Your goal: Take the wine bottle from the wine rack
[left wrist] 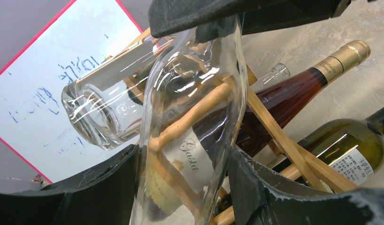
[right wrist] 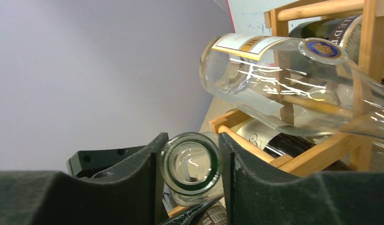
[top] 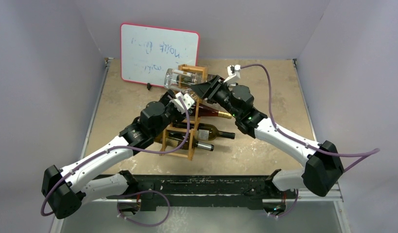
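Tan, mottled board formed the table [top: 284, 97], with a red-edged whiteboard [top: 158, 53] leaning upright at its far side. The left arm [top: 104, 158] and right arm [top: 284, 138] converged from the near edge on the wine rack [top: 180, 153], a light wooden frame standing mid-table just in front of the whiteboard. The clear wine bottle [top: 182, 77] was at the far top of the rack, tilted, with its base toward the whiteboard; whether it touched the top rail could not be determined. The left gripper [left wrist: 185, 187] was clenched on a second clear bottle where the shoulder narrows, one finger pressed to each side of the glass. An amber bottle [left wrist: 293, 93] with a gold capsule and an olive-green bottle [left wrist: 349, 145] with a white label lay in the rack's openings, necks pointing right. The right gripper [right wrist: 192, 145] was at the rack's upper right, its fingers closing on both sides of the round end of a green-tinted glass bottle [right wrist: 191, 161], seen end-on.
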Controlling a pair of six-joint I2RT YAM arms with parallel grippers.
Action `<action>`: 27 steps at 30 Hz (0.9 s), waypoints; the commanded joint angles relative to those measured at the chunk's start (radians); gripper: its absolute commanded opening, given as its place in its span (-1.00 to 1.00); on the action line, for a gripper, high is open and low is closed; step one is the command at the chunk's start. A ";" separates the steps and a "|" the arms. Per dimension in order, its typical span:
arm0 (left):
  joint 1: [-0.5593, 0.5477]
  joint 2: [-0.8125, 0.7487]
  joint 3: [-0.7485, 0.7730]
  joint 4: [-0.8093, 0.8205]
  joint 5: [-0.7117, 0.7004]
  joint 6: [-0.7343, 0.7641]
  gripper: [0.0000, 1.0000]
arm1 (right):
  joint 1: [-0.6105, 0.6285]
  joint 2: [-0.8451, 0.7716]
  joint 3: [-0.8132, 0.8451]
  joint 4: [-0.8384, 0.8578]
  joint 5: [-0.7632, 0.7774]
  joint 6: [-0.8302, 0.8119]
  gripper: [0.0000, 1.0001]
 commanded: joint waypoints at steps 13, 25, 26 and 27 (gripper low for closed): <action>-0.013 -0.015 0.018 0.026 0.033 -0.087 0.16 | 0.013 0.026 0.050 0.114 0.081 0.029 -1.00; -0.012 -0.204 -0.056 0.141 -0.061 -0.090 1.00 | 0.012 0.048 0.198 0.034 0.051 0.044 -1.00; -0.013 -0.211 -0.052 0.136 -0.062 -0.086 1.00 | 0.012 0.053 0.211 0.029 0.046 0.038 -1.00; -0.012 -0.215 -0.045 0.126 -0.064 -0.082 1.00 | 0.012 0.057 0.222 0.026 0.040 0.034 -1.00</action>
